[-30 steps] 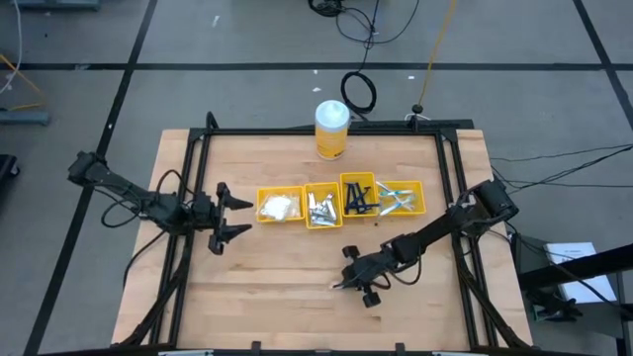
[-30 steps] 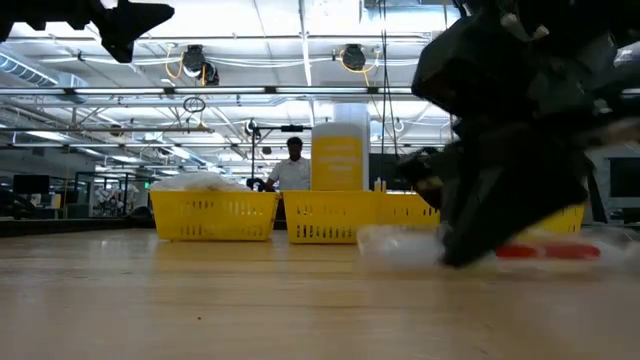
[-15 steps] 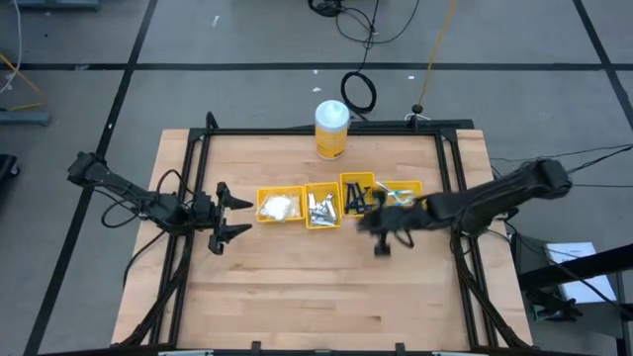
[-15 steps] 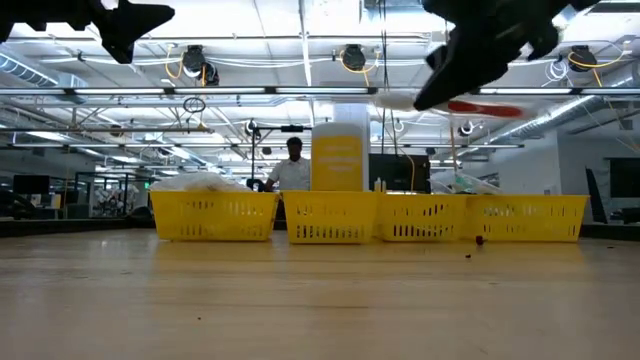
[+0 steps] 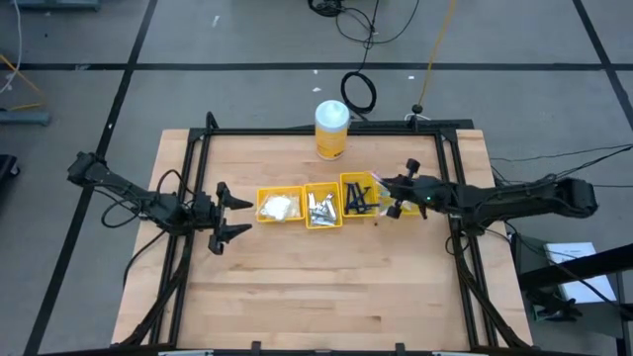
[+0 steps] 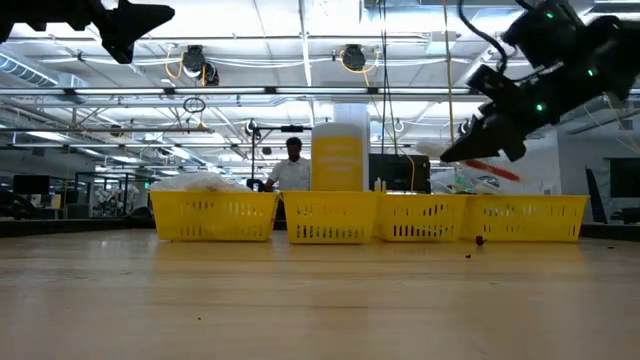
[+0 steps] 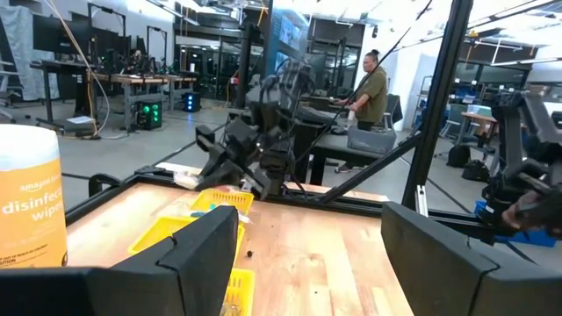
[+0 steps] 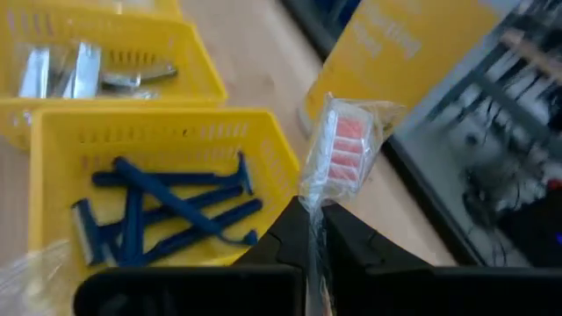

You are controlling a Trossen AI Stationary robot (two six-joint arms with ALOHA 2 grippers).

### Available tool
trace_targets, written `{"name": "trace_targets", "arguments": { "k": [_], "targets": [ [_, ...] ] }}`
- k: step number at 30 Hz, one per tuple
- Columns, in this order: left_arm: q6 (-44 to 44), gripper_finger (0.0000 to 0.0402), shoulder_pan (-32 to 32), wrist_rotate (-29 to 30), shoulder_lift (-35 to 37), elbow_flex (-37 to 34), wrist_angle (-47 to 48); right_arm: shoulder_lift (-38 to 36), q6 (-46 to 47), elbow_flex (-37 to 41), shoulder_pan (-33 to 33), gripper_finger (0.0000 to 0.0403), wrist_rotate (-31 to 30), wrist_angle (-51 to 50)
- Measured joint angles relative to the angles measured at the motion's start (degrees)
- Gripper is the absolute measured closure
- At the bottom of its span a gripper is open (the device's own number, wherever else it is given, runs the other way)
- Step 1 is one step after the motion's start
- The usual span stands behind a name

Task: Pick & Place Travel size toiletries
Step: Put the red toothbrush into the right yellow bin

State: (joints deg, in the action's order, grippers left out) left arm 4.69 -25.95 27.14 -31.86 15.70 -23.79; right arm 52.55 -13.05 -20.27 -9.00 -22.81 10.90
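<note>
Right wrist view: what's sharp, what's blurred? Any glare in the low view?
Right wrist view: the wrapped toothbrush pinched in the right gripper and the blue razors in their yellow bin read fairly clearly; the background beyond is smeared. Low view: bright ceiling lights backlight the scene, so the arm reads as a dark silhouette.

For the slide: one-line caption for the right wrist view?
Right gripper shut on a wrapped toothbrush, held above the yellow bin next to the blue razors.
</note>
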Motion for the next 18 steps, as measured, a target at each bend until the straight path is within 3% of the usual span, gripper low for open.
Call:
{"name": "trace_targets", "arguments": {
  "k": [3, 7, 18],
  "targets": [
    [0.0, 0.0128, 0.0, 0.0, 0.0, 0.0, 0.0, -1.2, -1.2, 6.6, -1.7, 0.0397, 0.5, 11.9],
    [0.0, 0.0128, 0.0, 0.0, 0.0, 0.0, 0.0, -1.9, -0.4, 12.4, -3.6, 0.0394, 0.5, 19.9],
    [-0.4, 0.0128, 0.0, 0.0, 0.0, 0.0, 0.0, -1.9, 1.6, 15.5, -4.1, 0.0388, 0.6, 22.4]
  ]
}}
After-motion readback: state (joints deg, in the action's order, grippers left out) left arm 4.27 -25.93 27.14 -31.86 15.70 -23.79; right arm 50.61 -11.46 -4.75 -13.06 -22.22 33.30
